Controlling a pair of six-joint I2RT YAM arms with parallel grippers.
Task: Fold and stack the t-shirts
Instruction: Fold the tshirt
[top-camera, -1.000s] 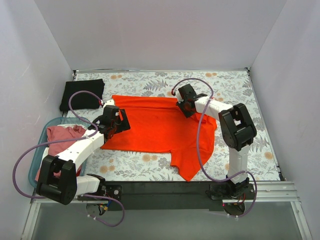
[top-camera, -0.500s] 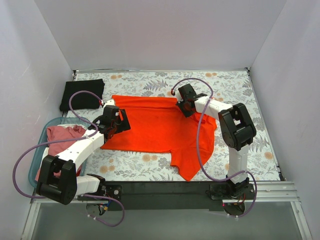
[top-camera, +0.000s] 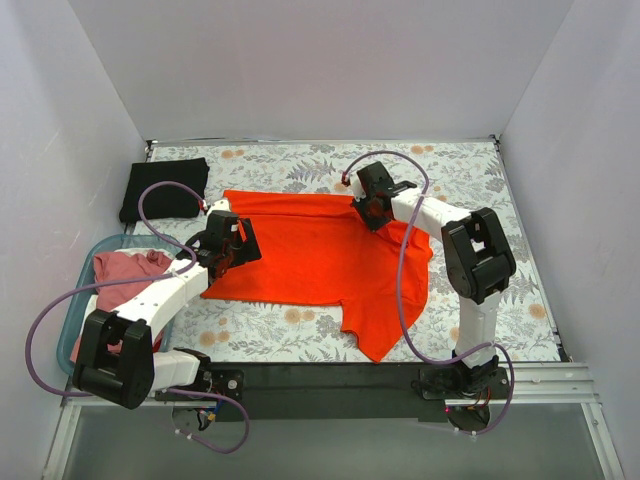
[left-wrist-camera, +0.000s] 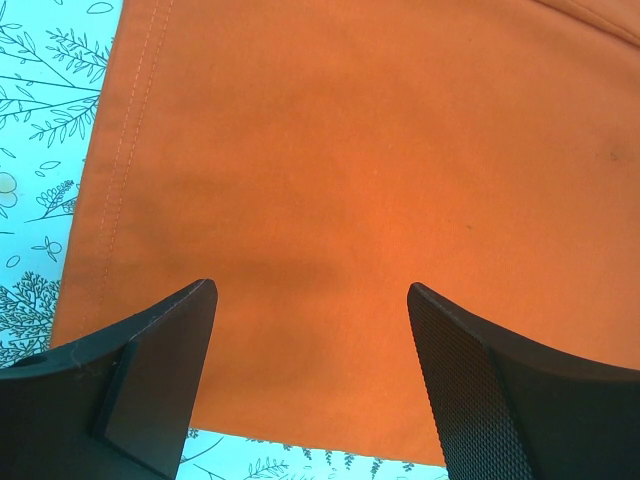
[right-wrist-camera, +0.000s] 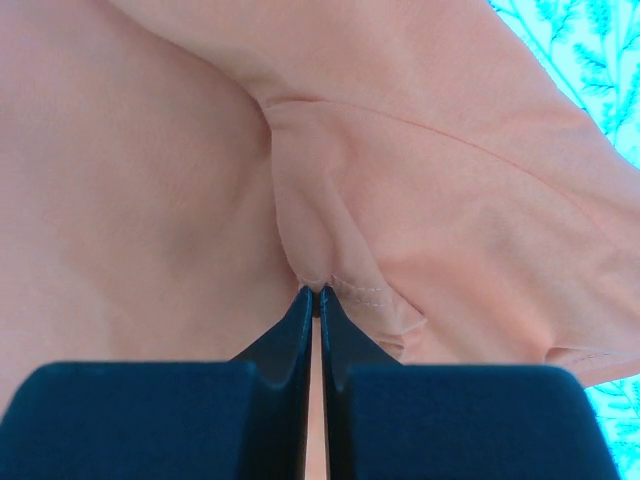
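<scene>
Since a second ago we see the right hand (right-wrist-camera: 314, 292) has brought its fingers together and shifted slightly toward the far side of the worktop (top-camera: 470, 165). The left arm has not moved. The right hand is now pinched tight on a puckered, stitched fold of the orange-red t-shirt (top-camera: 310, 255), at the shirt's far edge, right of its middle.

The shirt lies spread across the middle of the worktop. Most of it is flat, and one part trails toward the near edge on the right.

The left hand (left-wrist-camera: 310, 300) stands wide apart over the shirt's left end, just inside the hemmed edge, and grips nothing. We cannot tell whether its tips touch the cloth.

A black t-shirt (top-camera: 165, 188) lies folded in the far left corner, well apart from the orange-red one. A dusty pink t-shirt (top-camera: 125, 268) sits bunched in the teal basket (top-camera: 72, 310) at the left edge, beside the left arm.
</scene>
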